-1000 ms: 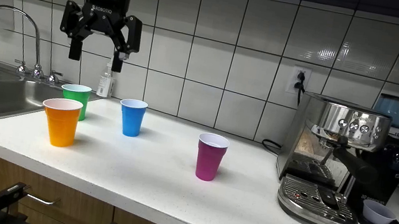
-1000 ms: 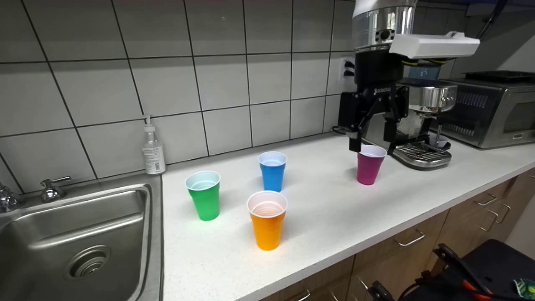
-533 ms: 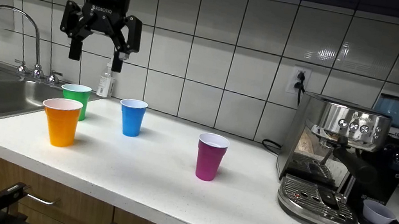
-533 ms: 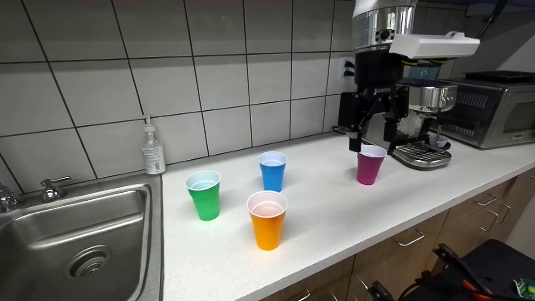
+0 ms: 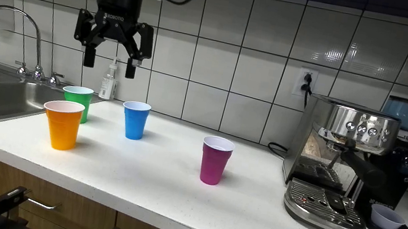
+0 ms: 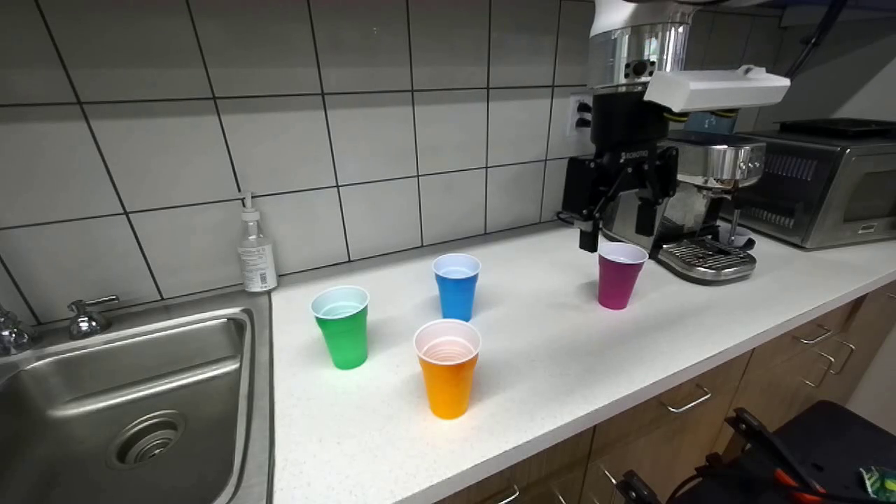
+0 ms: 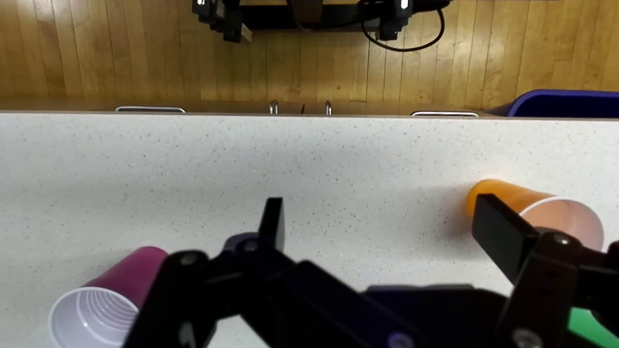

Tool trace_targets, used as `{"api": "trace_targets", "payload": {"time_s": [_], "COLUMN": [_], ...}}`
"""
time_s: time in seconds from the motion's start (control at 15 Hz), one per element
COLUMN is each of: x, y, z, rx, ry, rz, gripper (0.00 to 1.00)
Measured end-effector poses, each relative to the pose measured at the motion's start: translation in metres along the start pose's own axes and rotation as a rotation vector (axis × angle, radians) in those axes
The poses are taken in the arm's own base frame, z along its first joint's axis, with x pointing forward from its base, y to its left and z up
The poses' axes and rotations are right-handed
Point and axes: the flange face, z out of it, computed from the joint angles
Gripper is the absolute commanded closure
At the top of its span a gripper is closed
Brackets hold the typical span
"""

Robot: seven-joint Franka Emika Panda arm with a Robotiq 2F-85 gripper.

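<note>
I have my gripper [image 5: 109, 67] above the white counter [image 5: 161, 181], farther from the sink [image 6: 261, 364] than the orange cup [image 6: 449, 381] is. Its two fingers stand spread wide, with nothing held between them and nothing touched. The wrist view puts a cup below it to either side: the orange one toward the sink, and the magenta cup [image 6: 621, 280] on the side away from it, the farthest of four from the sink. The blue cup [image 6: 457, 294] comes between those two in distance from the sink; the green cup [image 6: 344, 339] stands nearest the sink, only a piece of it showing from my wrist. Farther out, a soap bottle [image 6: 257, 264] stands at the sink's back corner, and the coffee machine [image 5: 354, 112] is well away from the sink, past the magenta cup.

I judge myself not far along: all four cups stand upright and apart, none nested in another, none in my grip. Taking hold of any cup seems left to do.
</note>
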Motion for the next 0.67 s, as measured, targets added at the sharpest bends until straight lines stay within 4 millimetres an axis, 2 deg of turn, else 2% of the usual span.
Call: {"api": "trace_targets", "payload": {"time_s": [0.27, 0.67], "x": [0.013, 0.036], "y": [0.014, 0.015], "z": [0.014, 0.038], "rx": [-0.007, -0.006], "ry": [0.024, 0.046], "rz": [0.022, 0.019], "gripper": [0.0, 0.0]}}
